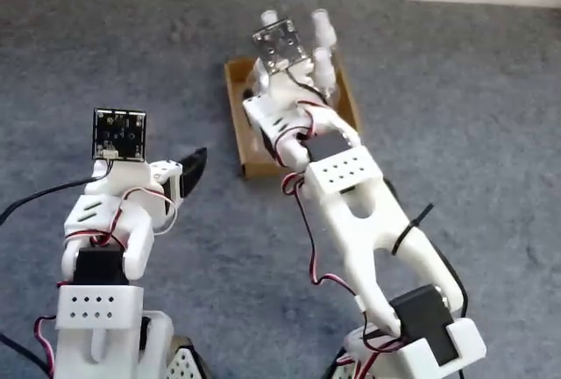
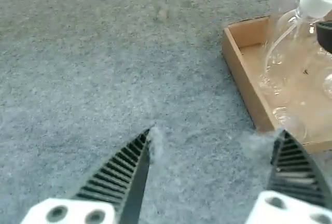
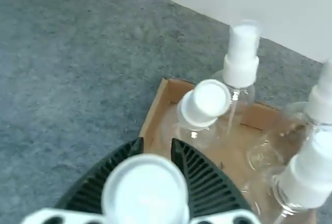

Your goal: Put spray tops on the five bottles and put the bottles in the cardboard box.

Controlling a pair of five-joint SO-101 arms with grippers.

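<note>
Right gripper (image 3: 156,143) is closed around a clear plastic bottle with a white spray top (image 3: 145,187), poised above the near wall of the shallow brown cardboard box (image 3: 154,107). The step looks best done by carrying it over the free box floor just ahead of the fingertips, lowering it straight and releasing only once it stands. Several capped bottles (image 3: 205,105) crowd the box beyond the gripper, and one tilts toward it, easy to knock. Left gripper (image 2: 216,135) hangs spread open over the grey carpeted counter (image 2: 104,53), beside the box.
</note>
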